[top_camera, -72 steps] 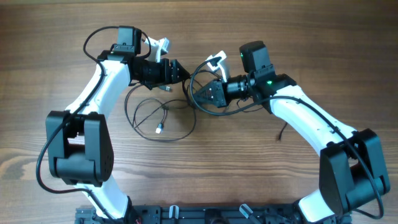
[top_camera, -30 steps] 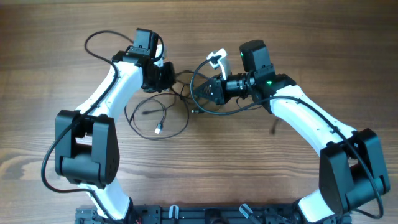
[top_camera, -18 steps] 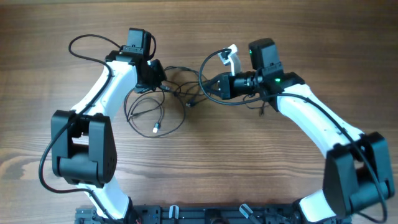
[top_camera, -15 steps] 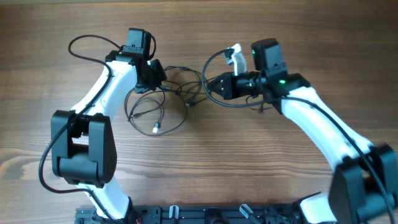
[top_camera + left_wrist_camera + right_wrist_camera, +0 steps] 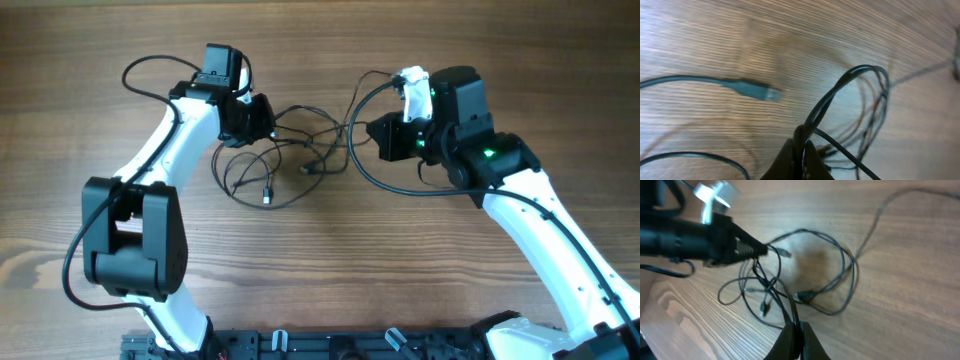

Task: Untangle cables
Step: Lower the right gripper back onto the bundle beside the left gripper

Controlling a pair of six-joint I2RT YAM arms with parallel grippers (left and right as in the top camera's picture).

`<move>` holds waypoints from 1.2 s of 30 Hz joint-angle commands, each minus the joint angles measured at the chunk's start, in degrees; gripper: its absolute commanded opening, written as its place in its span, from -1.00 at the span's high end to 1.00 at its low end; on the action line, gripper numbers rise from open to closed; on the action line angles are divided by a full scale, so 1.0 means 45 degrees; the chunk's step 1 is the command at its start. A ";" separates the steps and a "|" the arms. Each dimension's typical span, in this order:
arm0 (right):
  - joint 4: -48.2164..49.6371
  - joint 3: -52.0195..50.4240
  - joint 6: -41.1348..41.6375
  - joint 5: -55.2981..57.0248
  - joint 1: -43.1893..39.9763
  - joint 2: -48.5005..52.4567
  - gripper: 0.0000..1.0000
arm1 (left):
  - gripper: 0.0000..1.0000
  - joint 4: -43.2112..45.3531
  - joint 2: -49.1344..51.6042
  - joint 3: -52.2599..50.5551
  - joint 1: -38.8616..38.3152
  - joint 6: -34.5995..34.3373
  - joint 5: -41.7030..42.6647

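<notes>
Your left gripper (image 5: 801, 150) is pinched shut on a strand of the cables (image 5: 860, 95). Your right gripper (image 5: 794, 330) is likewise clamped on a strand leading up out of the tangle. Between the two, the cables lie on the wooden table (image 5: 330, 260) as loose overlapping loops. There is a cluster of crossings just beside the left gripper and a plug (image 5: 757, 91) lying free nearby. If you spread the arms too hard, those crossings will likely cinch into a tight knot. The thin cord could also slip from either pinch, or the whole bundle could drag along instead of separating.
</notes>
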 commanded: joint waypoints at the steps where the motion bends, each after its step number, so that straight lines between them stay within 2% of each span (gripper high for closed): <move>1: -0.0374 0.0165 0.0583 0.0447 0.0146 0.0869 0.91 | 0.92 0.0146 0.0155 -0.0063 0.0185 0.1511 0.1763; 6: -0.0418 0.0165 0.1515 0.0403 0.0578 0.2297 0.91 | 0.92 0.0185 0.0155 -0.0063 0.0185 0.2137 0.2875; 13: -0.0165 0.0165 0.2934 0.0398 0.1263 0.4333 0.91 | 0.92 0.0189 0.0155 -0.0063 0.0185 0.2123 0.2885; 18: 0.0452 0.0165 0.2992 0.0306 0.1647 0.5338 0.83 | 0.92 0.0189 0.0155 -0.0063 0.0185 0.2123 0.2880; 22: 0.0665 0.0170 0.2919 0.0248 0.1642 0.5430 0.26 | 0.92 0.0189 0.0155 -0.0063 0.0185 0.2123 0.2875; 23: 0.0763 0.0223 0.2545 -0.0160 0.1637 0.5411 -0.14 | 0.92 0.0189 0.0155 -0.0063 0.0185 0.2127 0.2875; 24: 0.0758 0.0355 0.2035 -0.0787 0.1579 0.5406 -0.39 | 0.92 0.0194 0.0155 -0.0063 0.0185 0.2127 0.2875; 27: 0.0481 0.1010 0.1248 -0.3026 0.1355 0.5246 -0.99 | 0.92 0.0204 0.0155 -0.0063 0.0185 0.2123 0.2875; 32: 0.0763 0.1656 0.1982 -0.4337 0.1073 0.4493 -1.00 | 0.91 0.0223 0.0155 -0.0063 0.0185 0.2123 0.2875; 36: 0.1778 0.1651 0.4376 -0.3925 0.1030 0.4284 -0.99 | 0.87 0.0223 0.0155 -0.0063 0.0185 0.2123 0.2871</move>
